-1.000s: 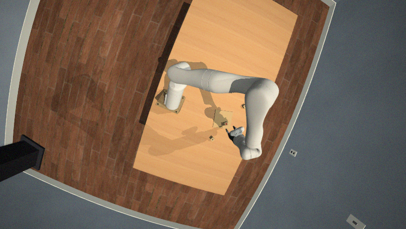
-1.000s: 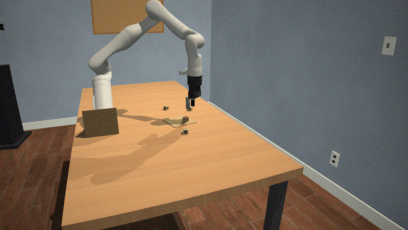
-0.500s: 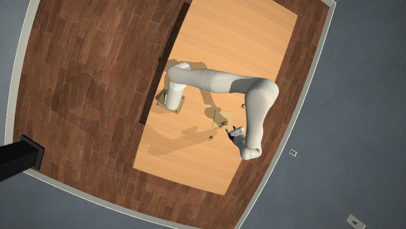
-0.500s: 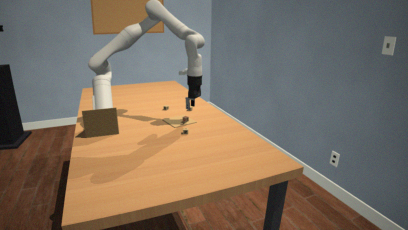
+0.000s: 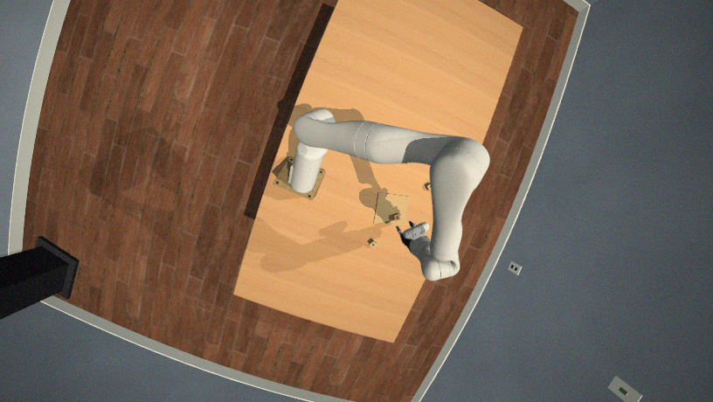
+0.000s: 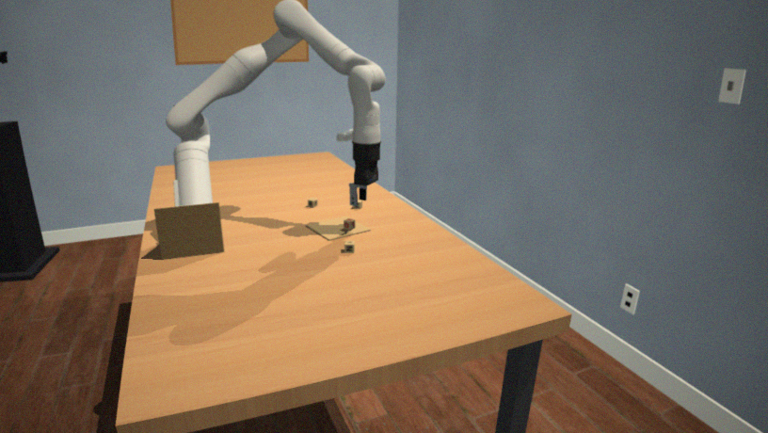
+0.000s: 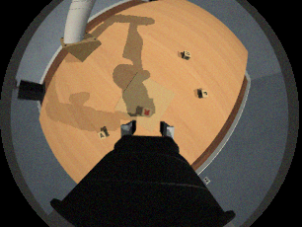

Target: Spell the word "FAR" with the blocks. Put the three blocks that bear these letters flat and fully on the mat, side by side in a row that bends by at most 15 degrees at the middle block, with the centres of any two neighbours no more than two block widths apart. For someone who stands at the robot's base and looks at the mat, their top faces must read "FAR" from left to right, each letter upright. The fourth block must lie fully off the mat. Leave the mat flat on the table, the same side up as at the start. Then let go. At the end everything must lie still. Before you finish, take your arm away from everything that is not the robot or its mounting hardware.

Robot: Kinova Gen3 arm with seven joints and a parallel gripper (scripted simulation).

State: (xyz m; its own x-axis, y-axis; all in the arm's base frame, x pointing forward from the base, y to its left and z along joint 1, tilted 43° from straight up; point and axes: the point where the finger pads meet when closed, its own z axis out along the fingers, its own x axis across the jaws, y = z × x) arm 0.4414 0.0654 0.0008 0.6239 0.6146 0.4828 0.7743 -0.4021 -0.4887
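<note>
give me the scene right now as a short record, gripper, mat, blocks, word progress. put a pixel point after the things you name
gripper: open, nothing held, above the table near the mat (image 6: 358,193) (image 7: 148,129)
mat: flat on the table (image 5: 403,201) (image 6: 322,230) (image 7: 165,94)
block with the red mark: on the mat, near its edge (image 5: 396,217) (image 6: 348,224) (image 7: 147,113)
other blocks: three, all off the mat, apart from one another
letters: too small to read surely
word: not spelled, one block on the mat

The white arm (image 5: 394,144) extends from its base plate (image 5: 311,196) over the wooden table (image 5: 379,70), with the open gripper (image 5: 404,225) near one corner of the square mat (image 5: 402,199). One block (image 5: 396,218) with a reddish top is located near that corner. A second block (image 5: 371,242) and a third block (image 5: 427,186) rest on the table, off the mat.
</note>
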